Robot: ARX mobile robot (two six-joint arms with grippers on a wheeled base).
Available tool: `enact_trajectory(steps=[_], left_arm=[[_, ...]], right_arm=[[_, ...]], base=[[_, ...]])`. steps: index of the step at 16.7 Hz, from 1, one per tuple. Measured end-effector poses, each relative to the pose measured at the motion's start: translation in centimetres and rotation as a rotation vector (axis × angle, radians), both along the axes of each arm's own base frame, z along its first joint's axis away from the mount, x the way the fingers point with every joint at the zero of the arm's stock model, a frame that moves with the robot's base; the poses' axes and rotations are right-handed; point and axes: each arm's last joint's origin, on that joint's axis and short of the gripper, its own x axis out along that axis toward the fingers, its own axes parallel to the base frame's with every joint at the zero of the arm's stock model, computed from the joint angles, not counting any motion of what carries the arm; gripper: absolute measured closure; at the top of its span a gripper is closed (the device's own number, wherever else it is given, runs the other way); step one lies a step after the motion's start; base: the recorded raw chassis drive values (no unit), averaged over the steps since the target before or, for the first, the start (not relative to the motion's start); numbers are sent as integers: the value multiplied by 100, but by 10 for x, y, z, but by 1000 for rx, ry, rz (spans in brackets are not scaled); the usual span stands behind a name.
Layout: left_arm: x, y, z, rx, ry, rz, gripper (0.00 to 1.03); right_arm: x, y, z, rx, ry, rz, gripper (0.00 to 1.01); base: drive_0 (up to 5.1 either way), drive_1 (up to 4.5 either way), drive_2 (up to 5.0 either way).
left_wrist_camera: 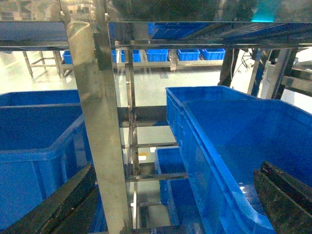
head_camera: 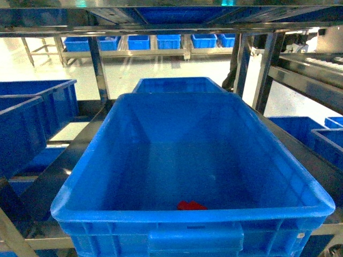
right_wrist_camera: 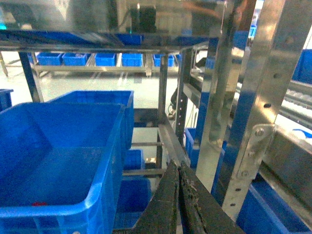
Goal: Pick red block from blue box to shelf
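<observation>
One red block (head_camera: 191,205) I can see, lying on the blue box (head_camera: 107,160) floor by its near wall. Right pincer (right_wrist_camera: 179,195) is clenched, empty, outside the box to the block's right (beside a shelf (right_wrist_camera: 265,87) upright). Left pincer (left_wrist_camera: 165,204): fingers spread wide, released.

The red block (head_camera: 191,205) lies low in the blue box (head_camera: 112,160), its lower part hidden behind the near rim in the head view; its stud cannot be made out. In the right wrist view it is only a small red sliver (right_wrist_camera: 39,204). The left hand (left_wrist_camera: 170,204) shows just two dark fingers (left_wrist_camera: 58,204), both cut off by the bottom edge. The shelf (left_wrist_camera: 100,122) uprights run out of every picture.
</observation>
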Motion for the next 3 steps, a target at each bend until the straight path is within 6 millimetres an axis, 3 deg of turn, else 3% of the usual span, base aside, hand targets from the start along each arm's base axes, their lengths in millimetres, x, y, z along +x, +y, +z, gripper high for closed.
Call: enact_trajectory(steps=[2,3], left_arm=[[0,0,0,0,0,0,5],[0,0,0,0,-1,0,5]], right_arm=[[0,0,-3,0,21,0,99],[0,0,-3,0,25,0,85]], base=[[0,0,0],[0,0,0]])
